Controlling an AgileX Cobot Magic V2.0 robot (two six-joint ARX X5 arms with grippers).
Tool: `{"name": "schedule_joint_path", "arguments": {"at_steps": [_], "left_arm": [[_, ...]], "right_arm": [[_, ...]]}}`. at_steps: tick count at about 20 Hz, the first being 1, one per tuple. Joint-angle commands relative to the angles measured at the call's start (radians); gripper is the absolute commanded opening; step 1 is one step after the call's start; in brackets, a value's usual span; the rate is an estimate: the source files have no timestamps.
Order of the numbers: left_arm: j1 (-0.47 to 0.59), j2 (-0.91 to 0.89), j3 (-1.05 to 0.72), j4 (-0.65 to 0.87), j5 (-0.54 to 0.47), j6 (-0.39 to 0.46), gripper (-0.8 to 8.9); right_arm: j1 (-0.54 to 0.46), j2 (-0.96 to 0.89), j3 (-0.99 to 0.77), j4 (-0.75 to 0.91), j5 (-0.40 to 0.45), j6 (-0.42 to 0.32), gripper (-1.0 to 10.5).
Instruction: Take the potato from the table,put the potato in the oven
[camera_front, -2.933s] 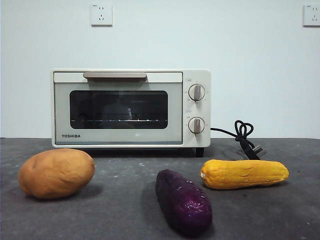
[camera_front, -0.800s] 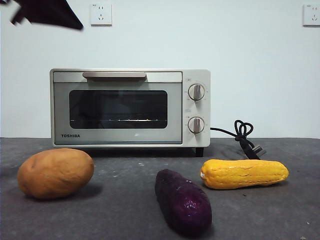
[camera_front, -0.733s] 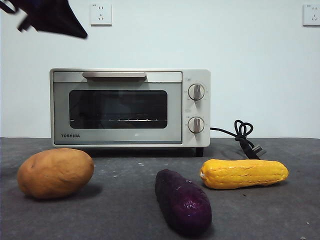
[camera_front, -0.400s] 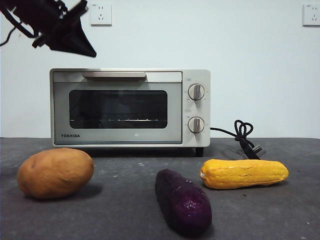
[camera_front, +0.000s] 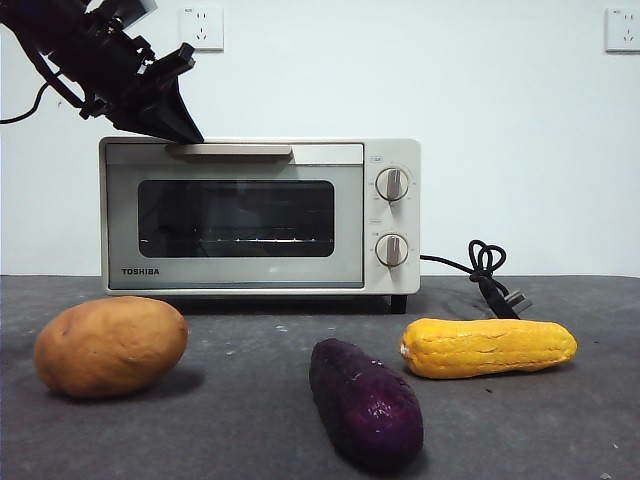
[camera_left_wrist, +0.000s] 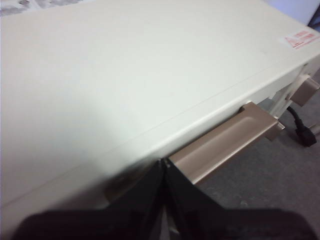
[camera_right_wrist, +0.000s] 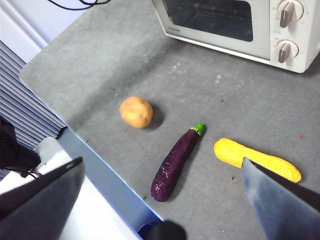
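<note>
Jaws of the left gripper (camera_left_wrist: 164, 167) are pressed together into a single dark point, tip just above the near end of the brown bar handle (camera_left_wrist: 225, 142) at the oven's (camera_front: 260, 215) top front edge; whether the tip touches the handle cannot be told. In the front view this gripper (camera_front: 190, 133) hangs at the oven's upper left corner, the arm reaching down from the top left. The right gripper (camera_right_wrist: 160, 175) is held high over the table, its jaws spread wide apart and gripping nothing.

The potato (camera_front: 111, 346) lies on the table (camera_front: 250, 400), in front of the oven's left end and well below the left gripper, apart from both grippers. From the right wrist view the potato (camera_right_wrist: 136, 111) sits alone on the grey surface, far beneath the spread jaws.

The oven door is closed, its dark window showing a wire rack inside. Two round knobs (camera_front: 392, 217) sit on its right panel, and a black cord (camera_front: 487, 272) loops on the table to its right.

Near the potato lie a dark purple eggplant (camera_front: 365, 402) toward the front middle, and a yellow corn cob (camera_front: 488, 347) further right, neither touching it.
</note>
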Motion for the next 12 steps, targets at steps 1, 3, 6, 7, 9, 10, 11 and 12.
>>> {"name": "schedule_joint_path", "arguments": {"at_steps": [1,3,6,7,9,10,11,12], "left_arm": [[-0.001,0.019,-0.001,0.006,-0.006,0.032,-0.08],[-0.001,0.028,-0.001,0.002,-0.006,0.032,-0.08],[-0.002,0.042,-0.001,-0.016,-0.003,0.037,-0.08],[-0.006,0.048,-0.001,-0.025,-0.003,0.039,-0.08],[-0.014,0.056,-0.001,-0.047,-0.003,0.042,-0.08],[-0.016,0.062,-0.001,-0.058,-0.001,0.044,-0.08],[-0.019,0.062,-0.001,-0.072,-0.001,0.046,-0.08],[-0.023,0.062,-0.001,-0.088,0.005,0.05,-0.08]], "right_arm": [[0.002,0.002,0.003,0.0,0.003,0.003,6.6],[0.002,0.003,0.003,0.0,0.003,0.003,6.6],[0.002,0.006,0.003,0.0,0.003,0.003,6.6],[0.002,0.008,0.003,0.0,0.003,0.003,6.6],[0.002,0.009,0.003,0.0,0.003,0.003,6.6],[0.002,0.01,0.003,0.0,0.003,0.003,6.6],[0.002,0.01,0.003,0.0,0.003,0.003,6.6],[0.002,0.011,0.003,0.0,0.002,0.003,6.6]]}}
